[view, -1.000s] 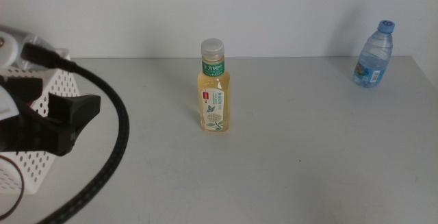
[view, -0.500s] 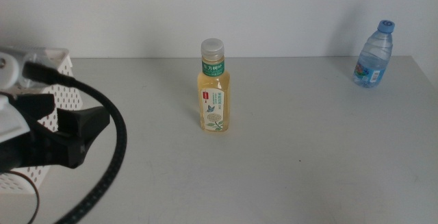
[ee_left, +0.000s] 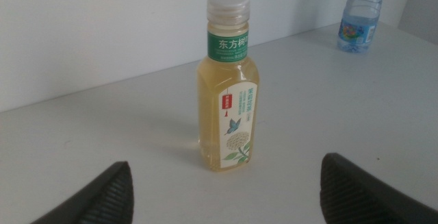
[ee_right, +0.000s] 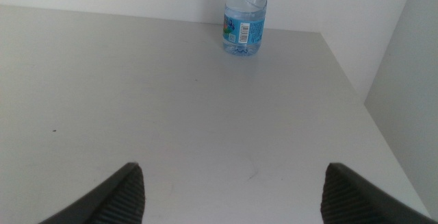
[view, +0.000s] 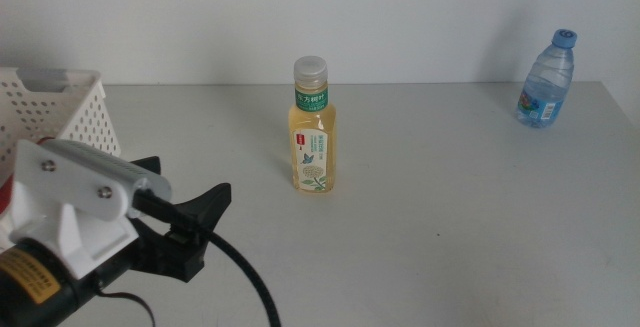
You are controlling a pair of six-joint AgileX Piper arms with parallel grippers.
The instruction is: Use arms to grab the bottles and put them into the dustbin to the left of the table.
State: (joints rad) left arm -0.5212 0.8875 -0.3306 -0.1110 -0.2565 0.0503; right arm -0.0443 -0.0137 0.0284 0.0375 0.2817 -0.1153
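Observation:
A pale-yellow tea bottle (view: 312,132) with a grey cap and green label stands upright mid-table. It fills the middle of the left wrist view (ee_left: 227,94). My left gripper (view: 190,179) is open and empty at the front left. It points at the tea bottle, still well short of it, and its jaws (ee_left: 226,176) stand wide apart. A small blue water bottle (view: 546,82) stands at the far right back corner. The right wrist view shows it too (ee_right: 244,18). My right gripper (ee_right: 233,176) is open and empty, far from it and out of the middle view. The white dustbin (view: 60,112) stands at the left. The red can just shows at the left edge.
The light-grey table (view: 450,217) ends at a white wall behind the bottles. Its right edge runs just beyond the water bottle (ee_left: 357,15). The left arm's white housing (view: 70,212) and black cable fill the front left corner.
My left arm has swung away from the dustbin toward the table's middle. Its open gripper now points at the tea bottle. The bottles have not moved.

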